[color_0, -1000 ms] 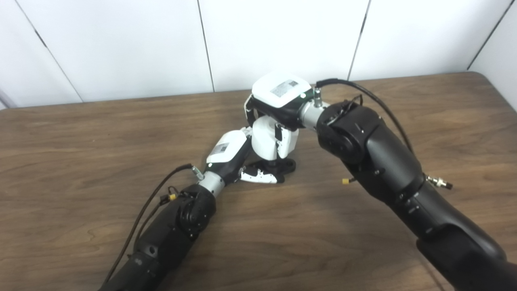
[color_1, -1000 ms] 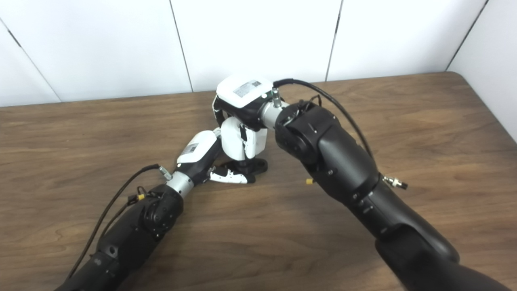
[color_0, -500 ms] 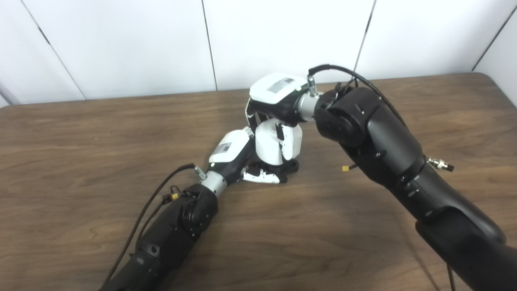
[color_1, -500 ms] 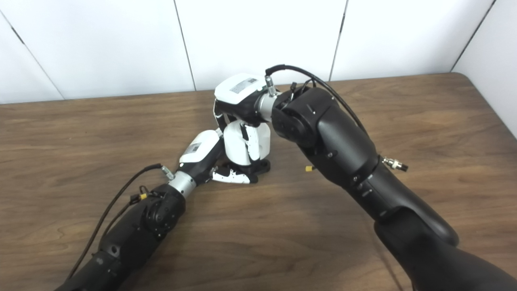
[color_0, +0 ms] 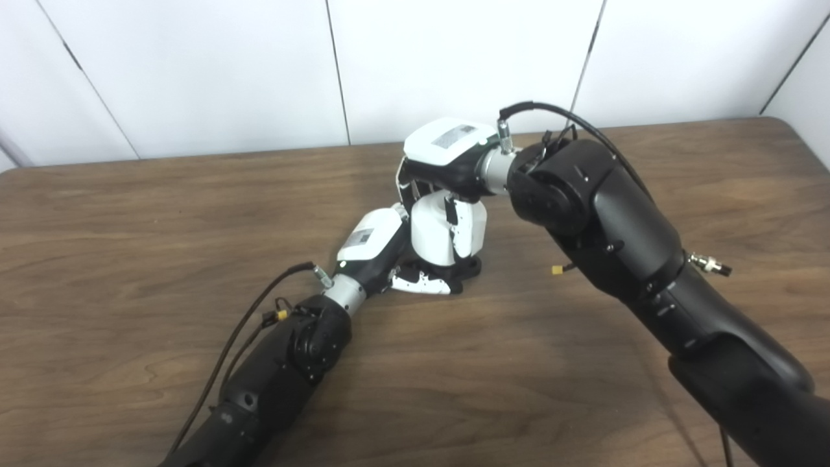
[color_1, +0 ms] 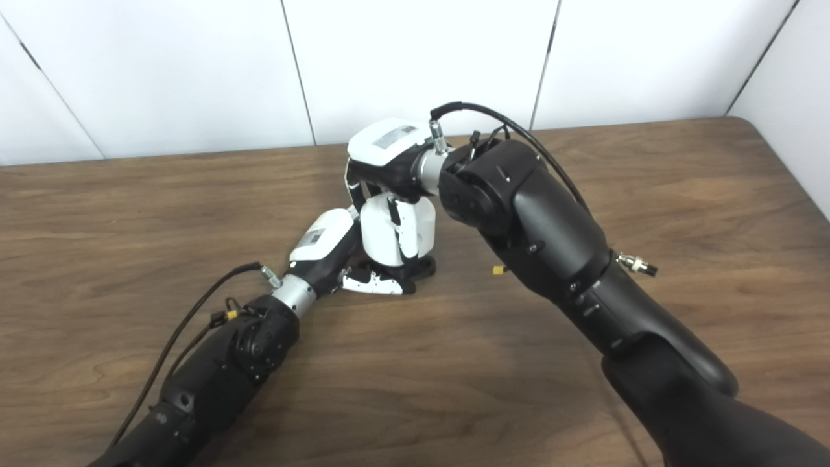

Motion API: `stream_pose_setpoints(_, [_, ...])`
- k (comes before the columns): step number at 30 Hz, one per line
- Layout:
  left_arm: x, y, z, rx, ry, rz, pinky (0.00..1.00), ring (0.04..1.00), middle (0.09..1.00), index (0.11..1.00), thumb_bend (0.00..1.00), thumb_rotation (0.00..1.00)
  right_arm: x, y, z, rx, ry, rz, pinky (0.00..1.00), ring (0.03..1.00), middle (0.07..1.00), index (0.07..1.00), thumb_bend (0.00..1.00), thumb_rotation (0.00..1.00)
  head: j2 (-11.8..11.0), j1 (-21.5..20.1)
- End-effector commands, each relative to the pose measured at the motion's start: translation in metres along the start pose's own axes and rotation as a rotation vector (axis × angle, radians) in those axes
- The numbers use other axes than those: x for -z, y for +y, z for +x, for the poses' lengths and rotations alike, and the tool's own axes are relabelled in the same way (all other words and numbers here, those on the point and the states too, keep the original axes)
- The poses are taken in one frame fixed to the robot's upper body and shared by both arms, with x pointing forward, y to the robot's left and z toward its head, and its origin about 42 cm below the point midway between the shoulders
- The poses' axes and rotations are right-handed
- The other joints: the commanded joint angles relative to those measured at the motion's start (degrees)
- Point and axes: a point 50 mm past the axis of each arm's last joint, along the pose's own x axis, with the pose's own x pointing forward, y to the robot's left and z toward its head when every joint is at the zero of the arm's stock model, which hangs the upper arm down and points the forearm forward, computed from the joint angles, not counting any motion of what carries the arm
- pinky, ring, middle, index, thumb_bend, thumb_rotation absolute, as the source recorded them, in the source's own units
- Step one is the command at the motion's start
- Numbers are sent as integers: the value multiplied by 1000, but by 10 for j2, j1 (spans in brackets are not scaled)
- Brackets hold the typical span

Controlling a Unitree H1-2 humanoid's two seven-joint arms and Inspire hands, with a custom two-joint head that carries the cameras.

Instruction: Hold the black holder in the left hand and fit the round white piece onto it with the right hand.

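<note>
The black holder (color_0: 468, 267) stands on the brown table, mostly covered by the hands. My left hand (color_0: 376, 250) lies low at its left side, fingers (color_0: 418, 283) wrapped against its base. The round white piece (color_0: 433, 230) sits upright directly on top of the holder. My right hand (color_0: 447, 159) reaches down over it from above, with its fingers closed on the piece's sides. In the right eye view the white piece (color_1: 382, 232) shows under the right hand (color_1: 389, 152), with the holder's black base (color_1: 421, 267) just below.
The wooden table (color_0: 130, 227) runs to a white panelled wall at the back, and its rounded right corner (color_0: 788, 126) is in view. Both dark forearms cross the front of the table. A cable (color_0: 246, 318) loops beside the left wrist.
The right hand has lowered the white piece down onto the holder, closing the gap over its post. The right forearm swung upward. The camera shifted slightly. The left hand stayed put.
</note>
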Motion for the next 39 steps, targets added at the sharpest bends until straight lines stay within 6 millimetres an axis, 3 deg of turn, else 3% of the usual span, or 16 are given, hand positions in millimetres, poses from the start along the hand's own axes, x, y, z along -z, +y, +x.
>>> stream_pose_setpoints(1, [11, -48, -19, 231, 98, 18, 952, 972, 908, 482, 525, 63, -14, -11, -2, 41, -57, -17, 329, 384, 492, 516, 516, 0, 3, -1])
stream_pose_setpoints(12, [11, -49, -17, 228, 91, 27, 941, 968, 913, 482, 525, 63, -28, 10, -2, 21, -77, 29, 327, 382, 491, 519, 516, 0, 2, 0])
stream_pose_setpoints(26, [9, -48, -15, 228, 92, 26, 952, 971, 911, 482, 525, 63, -34, 12, 5, 28, -59, 55, 317, 379, 490, 534, 513, 0, 1, -1])
stream_pose_setpoints(30, [10, -48, -15, 229, 93, 14, 955, 974, 915, 482, 525, 63, -32, 14, 5, -34, -29, -22, 346, 401, 512, 537, 513, 0, -1, -3])
stream_pose_setpoints(31, [10, -48, -15, 229, 94, 13, 956, 975, 917, 482, 525, 63, -30, 14, 4, -65, -25, -60, 397, 516, 633, 650, 702, 44, -1, -3])
stream_pose_setpoints(32, [10, -48, -15, 229, 94, 15, 948, 976, 912, 482, 525, 63, -29, 14, 3, -88, -20, -88, 489, 704, 829, 811, 866, 110, -1, -3])
stream_pose_setpoints(33, [10, -48, -15, 230, 93, 17, 931, 977, 905, 482, 525, 63, -28, 14, 3, -104, -15, -104, 552, 824, 913, 899, 933, 146, -1, -1])
stream_pose_setpoints(35, [10, -48, -15, 228, 90, 19, 910, 980, 893, 482, 525, 64, -25, 13, 2, -120, -4, -113, 682, 954, 978, 974, 984, 201, -2, -1])
stream_pose_setpoints(36, [10, -48, -15, 226, 90, 19, 897, 980, 887, 482, 525, 64, -24, 12, 1, -121, 0, -117, 754, 982, 991, 990, 995, 225, -2, -3])
stream_pose_setpoints(39, [11, -48, -16, 225, 89, 19, 861, 977, 881, 482, 525, 64, -23, 9, 0, -110, 11, -120, 840, 999, 1000, 999, 1000, 252, -2, -3])
